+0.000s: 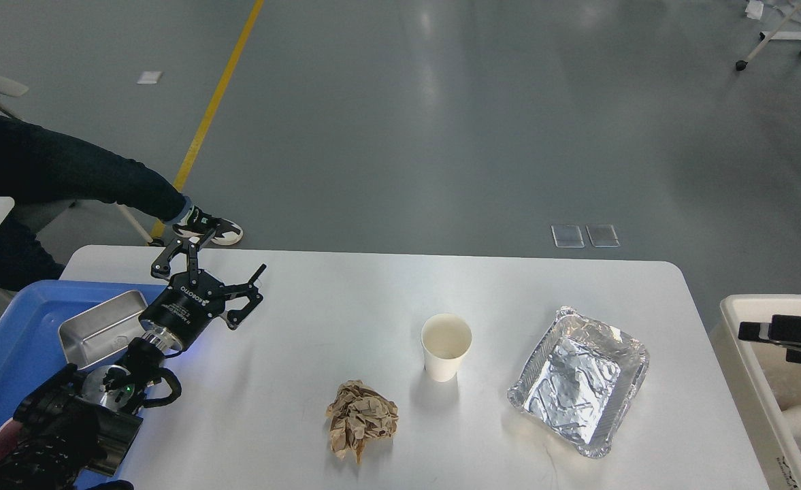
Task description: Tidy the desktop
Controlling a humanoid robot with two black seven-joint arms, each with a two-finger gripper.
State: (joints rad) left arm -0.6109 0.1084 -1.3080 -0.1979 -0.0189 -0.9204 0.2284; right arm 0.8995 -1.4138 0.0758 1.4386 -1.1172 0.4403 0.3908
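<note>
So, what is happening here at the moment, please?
The robot is tidying the desktop. Its left gripper is open and empty, above the table's left edge beside the blue bin, which holds a metal tray. A crumpled brown paper, a paper cup and a foil tray lie on the table. The right gripper is over the cream-white bin.

paper cup (446,346) – 1 | crumpled paper ball (361,419) – 1 | foil tray (579,380) – 1 | steel pan (103,328) – 1 | bins – 2
</note>
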